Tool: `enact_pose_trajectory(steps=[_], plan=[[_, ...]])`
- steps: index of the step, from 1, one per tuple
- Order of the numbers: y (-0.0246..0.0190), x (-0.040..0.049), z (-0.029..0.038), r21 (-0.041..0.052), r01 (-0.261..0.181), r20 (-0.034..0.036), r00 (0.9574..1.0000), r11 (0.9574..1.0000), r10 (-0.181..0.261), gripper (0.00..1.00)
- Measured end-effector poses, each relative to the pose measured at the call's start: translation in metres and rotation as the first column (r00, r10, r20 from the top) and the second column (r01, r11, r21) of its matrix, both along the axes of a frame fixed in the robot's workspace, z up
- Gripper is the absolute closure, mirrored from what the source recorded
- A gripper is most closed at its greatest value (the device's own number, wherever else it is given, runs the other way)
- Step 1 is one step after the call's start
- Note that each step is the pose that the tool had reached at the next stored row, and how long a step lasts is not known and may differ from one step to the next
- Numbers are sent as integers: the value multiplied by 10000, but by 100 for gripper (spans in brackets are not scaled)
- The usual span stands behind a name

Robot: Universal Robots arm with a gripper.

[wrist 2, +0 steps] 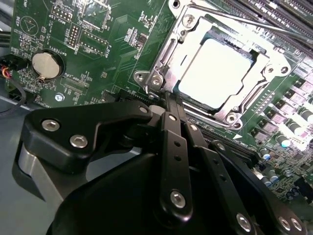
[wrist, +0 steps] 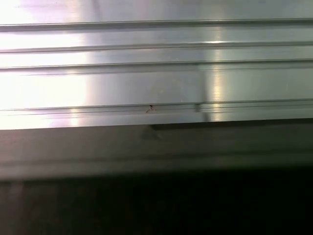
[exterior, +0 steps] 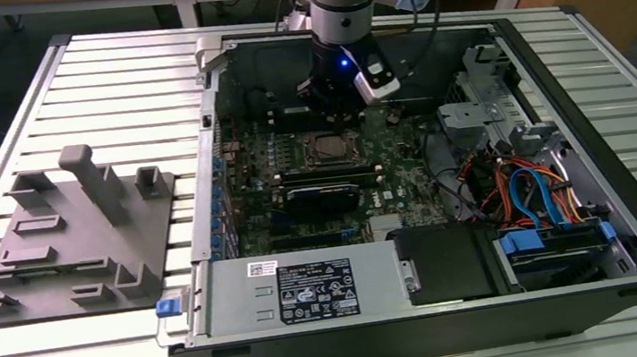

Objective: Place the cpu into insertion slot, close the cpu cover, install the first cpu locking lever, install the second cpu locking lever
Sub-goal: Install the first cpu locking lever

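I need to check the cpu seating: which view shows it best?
The second wrist view: the cpu sits large and bright inside the cover, just beyond the pincer. The exterior view shows it as a small square. The first wrist view shows metal ribs.

open computer case (exterior: 592, 48) on slatted metal table (exterior: 114, 67), grey fixture plate (exterior: 75, 251), coin battery (wrist 2: 45, 65)

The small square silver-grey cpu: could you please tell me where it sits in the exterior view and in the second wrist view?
Exterior view: the cpu lies mid-board inside the open black computer case.
Second wrist view: the cpu is framed by the thin silver metal cpu cover.
Shared landmark: the long narrow black slots beside the socket.
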State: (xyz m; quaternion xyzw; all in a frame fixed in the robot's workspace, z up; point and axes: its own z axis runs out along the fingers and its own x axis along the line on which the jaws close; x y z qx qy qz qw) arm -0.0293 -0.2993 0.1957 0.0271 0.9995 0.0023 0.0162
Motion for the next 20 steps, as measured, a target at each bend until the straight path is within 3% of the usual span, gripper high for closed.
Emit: enact_pose_trajectory(steps=[4,9,10,13,16,20], plan=[[-2,-1,-8,26,1,-2,10000,10000,-1,90],[-2,-1,-11,331,1,1,10000,9995,-1,90],[-2,-2,-10,356,1,-1,10000,9994,-1,90],[4,1,14,386,2,13,10000,9993,-2,90],[0,0,63,365,1,4,10000,9993,-1,90],[-3,0,71,336,-1,3,10000,9994,1,90]])
